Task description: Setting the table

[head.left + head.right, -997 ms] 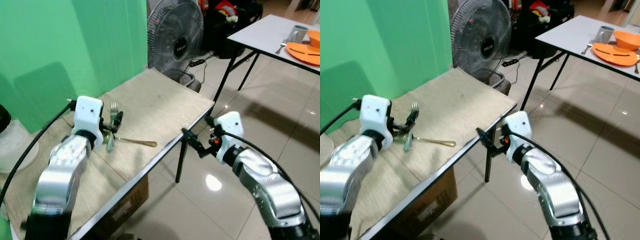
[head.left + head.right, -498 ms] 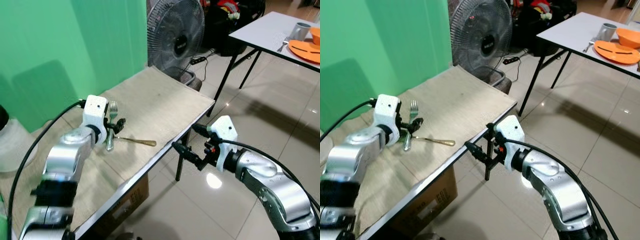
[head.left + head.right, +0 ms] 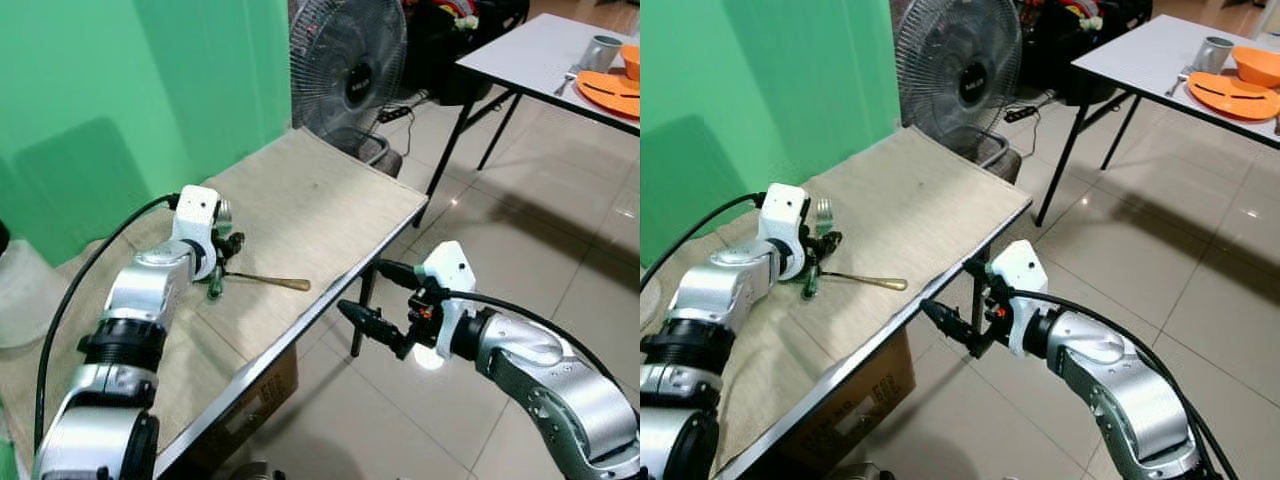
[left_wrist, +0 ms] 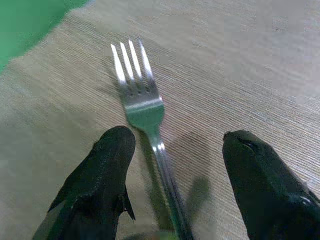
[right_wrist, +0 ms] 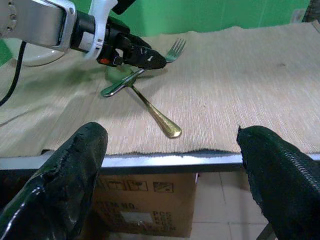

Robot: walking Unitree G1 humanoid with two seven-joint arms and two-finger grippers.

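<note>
A fork (image 4: 145,107) and a spoon (image 3: 268,282) lie crossed on a mat (image 3: 320,200) covering the tabletop (image 3: 300,325). The left tool (image 4: 172,165) sits over the fork, one finger on each side. The right tool (image 3: 372,300) hangs off the tabletop's front edge. A fan (image 3: 345,65) stands behind; a second table (image 3: 540,60) far right.

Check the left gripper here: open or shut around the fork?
Open. In the left wrist view the left gripper has its two black fingers spread, one on each side of the fork, which lies flat on the beige cloth, ungripped.
</note>
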